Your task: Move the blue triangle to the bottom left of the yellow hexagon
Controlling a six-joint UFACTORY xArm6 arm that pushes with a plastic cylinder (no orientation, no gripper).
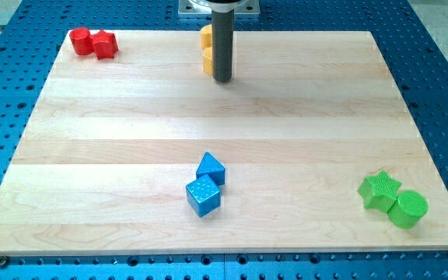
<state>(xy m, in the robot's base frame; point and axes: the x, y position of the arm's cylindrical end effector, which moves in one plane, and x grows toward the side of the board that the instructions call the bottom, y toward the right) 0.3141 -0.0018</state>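
My tip [222,79] is moving a little in from the surface's [131,117] top edge, touching two stacked-looking yellow blocks [206,48] (shapes unclear). The blue triangle [211,168] sits well apart, touching a blue cube [203,196]. A dark rod is fitted as end effector.

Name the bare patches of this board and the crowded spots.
Bare: the wide middle band between my tip and the blue blocks; the view's bottom-left corner; the top-right corner. Crowded: the red pair top left, the yellow blocks beside the rod, the green pair bottom right.
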